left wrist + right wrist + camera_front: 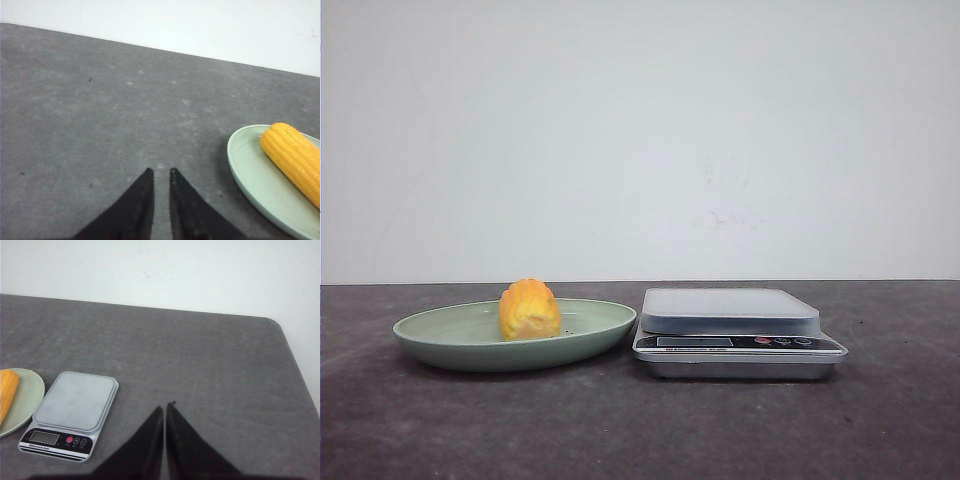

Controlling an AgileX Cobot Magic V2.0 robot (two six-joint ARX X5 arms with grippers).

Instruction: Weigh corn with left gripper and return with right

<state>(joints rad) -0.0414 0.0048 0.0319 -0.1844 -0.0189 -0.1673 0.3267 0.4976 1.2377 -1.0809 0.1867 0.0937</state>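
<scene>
1. Front view shows the corn (530,310) lying in a shallow green plate (440,338) on the dark tabletop (640,430), its paler cut end turned toward the camera. A digital scale (730,330) stands just beside the plate, to the robot's right, rims nearly touching. I judge this closeness keeps the carry from plate to scale short.

2. Neither arm appears in the front view, so both seem held back from the things, probably at rest before the first reach. Nothing of the task looks done: the scale's platform is bare and the corn is untouched.

3. Left wrist view shows the left pincer (161,172) with a narrow gap between its tips, holding nothing, over bare tabletop. The plate and corn lie off to one side, well apart from the tips.

4. Right wrist view shows the right pincer (165,407) with its tips almost together, also holding nothing. The scale and plate are well apart from it. That side suits it for taking the corn off the scale later.

5. The scale's front panel carries a blank display, a red button and darker buttons. A line of small print sits under the display; it reads "Electronic Scale".
</scene>
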